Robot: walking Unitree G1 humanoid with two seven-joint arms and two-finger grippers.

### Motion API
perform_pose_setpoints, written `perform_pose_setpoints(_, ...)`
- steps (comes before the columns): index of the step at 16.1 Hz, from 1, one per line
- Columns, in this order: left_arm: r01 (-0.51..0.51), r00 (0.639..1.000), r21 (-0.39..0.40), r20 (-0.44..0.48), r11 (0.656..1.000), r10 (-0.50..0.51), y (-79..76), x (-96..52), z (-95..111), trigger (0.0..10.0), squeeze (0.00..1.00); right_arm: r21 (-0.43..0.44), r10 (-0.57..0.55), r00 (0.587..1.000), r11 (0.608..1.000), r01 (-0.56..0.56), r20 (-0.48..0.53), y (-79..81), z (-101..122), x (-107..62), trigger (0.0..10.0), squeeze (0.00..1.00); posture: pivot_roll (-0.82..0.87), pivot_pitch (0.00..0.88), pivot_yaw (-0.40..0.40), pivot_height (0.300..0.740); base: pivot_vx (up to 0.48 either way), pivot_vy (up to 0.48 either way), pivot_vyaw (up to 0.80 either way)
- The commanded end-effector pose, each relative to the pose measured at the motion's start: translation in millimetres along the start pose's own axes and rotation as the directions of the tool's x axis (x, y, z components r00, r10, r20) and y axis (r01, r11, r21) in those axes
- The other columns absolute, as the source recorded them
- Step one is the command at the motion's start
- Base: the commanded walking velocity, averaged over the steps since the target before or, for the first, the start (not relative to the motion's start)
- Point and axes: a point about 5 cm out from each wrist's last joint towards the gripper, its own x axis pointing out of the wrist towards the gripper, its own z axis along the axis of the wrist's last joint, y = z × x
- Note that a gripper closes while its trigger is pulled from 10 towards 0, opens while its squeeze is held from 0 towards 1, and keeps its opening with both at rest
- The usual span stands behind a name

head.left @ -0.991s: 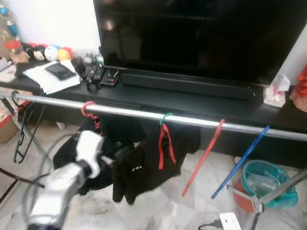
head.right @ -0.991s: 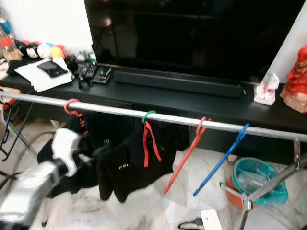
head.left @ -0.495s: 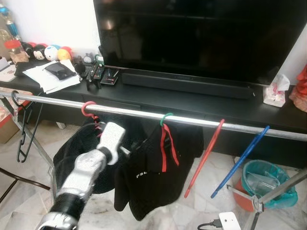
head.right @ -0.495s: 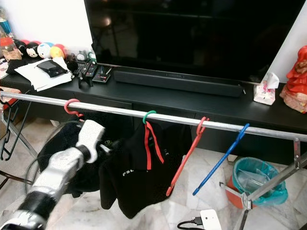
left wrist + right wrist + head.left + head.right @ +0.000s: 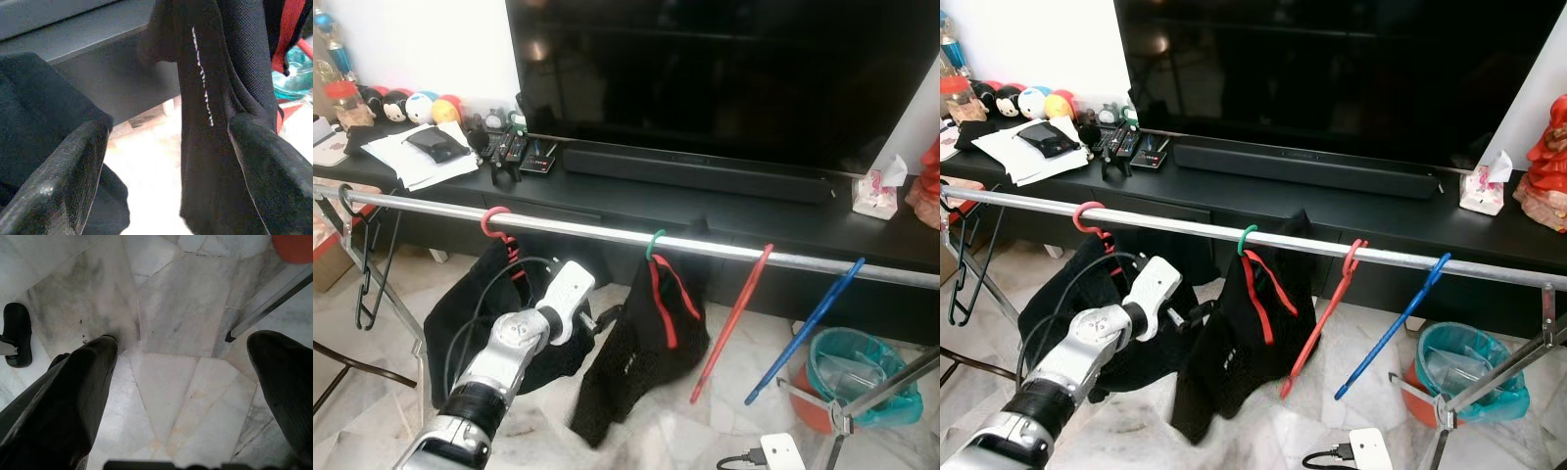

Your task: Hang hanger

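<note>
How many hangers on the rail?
5: black hanger at the rail's left end, pink and green carrying black clothes, then bare red and blue rightward. The clothes could hide more.

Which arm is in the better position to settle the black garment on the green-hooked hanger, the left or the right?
Left. The left gripper is raised beside the black garment under the rail, fingers open. The right gripper points down at the floor.

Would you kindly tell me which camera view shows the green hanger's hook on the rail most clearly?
The right eye view: the green hanger's hook sits fully over the rail, unobstructed. The left eye view shows it similarly, slightly smaller. The left wrist view catches the black garment hanging below.
</note>
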Motion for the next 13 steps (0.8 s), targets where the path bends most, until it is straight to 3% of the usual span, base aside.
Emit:
perform_pose_setpoints(1,-0.075,0.997,0.018,-0.006,0.997,0.075,9.1,-0.3,2,10.0,0.00,0.007,-0.003,1.000,1.000,0.003,0.001,-2.4,0,-0.2,10.0,0.00,0.09,0.000,-0.068,0.732,0.000,0.000,0.00)
perform_pose_setpoints(3,-0.214,0.977,0.039,-0.013,0.976,0.214,24.0,-6.5,6,10.0,0.00,0.006,-0.003,1.000,1.000,0.003,-0.001,-2.8,0,-0.3,10.0,0.00,0.09,0.000,-0.068,0.732,0.000,0.000,0.00)
perform_pose_setpoints(5,-0.268,0.963,0.061,-0.019,0.962,0.269,28.2,-15.4,7,10.0,0.00,0.005,-0.003,1.000,1.000,0.003,-0.002,-3.1,0,-0.4,10.0,0.00,0.09,0.000,-0.074,0.732,0.000,0.000,0.00)
perform_pose_setpoints(7,-0.222,0.975,0.058,0.016,0.973,0.221,20.6,-20.8,11,10.0,0.00,0.001,-0.002,1.000,1.000,0.002,-0.003,-3.4,0,-0.4,10.0,0.00,0.10,0.000,-0.076,0.732,0.000,0.000,0.00)
perform_pose_setpoints(8,-0.162,0.983,-0.008,0.088,0.987,0.162,14.9,-27.4,20,10.0,0.00,-0.001,-0.001,1.000,1.000,0.001,-0.003,-3.4,0,-0.4,10.0,0.00,0.10,0.000,-0.078,0.732,0.000,0.000,0.00)
perform_pose_setpoints(9,-0.146,0.983,-0.027,0.109,0.989,0.148,14.6,-29.9,22,10.0,0.00,-0.002,-0.001,1.000,1.000,0.001,-0.002,-3.4,0,-0.4,10.0,0.00,0.10,0.000,-0.079,0.732,0.000,0.000,0.00)
perform_pose_setpoints(10,-0.032,0.989,-0.036,0.141,0.999,0.037,11.7,-38.9,26,10.0,0.00,-0.003,0.000,1.000,1.000,0.000,-0.002,-3.5,1,-0.4,10.0,0.00,0.10,0.000,-0.079,0.732,0.000,0.000,0.00)
perform_pose_setpoints(13,0.069,0.987,-0.041,0.145,0.997,-0.062,8.7,-49.1,31,10.0,0.00,-0.005,0.001,1.000,1.000,-0.001,-0.002,-3.6,1,-0.3,10.0,0.00,0.10,0.000,-0.078,0.732,0.000,0.000,0.00)
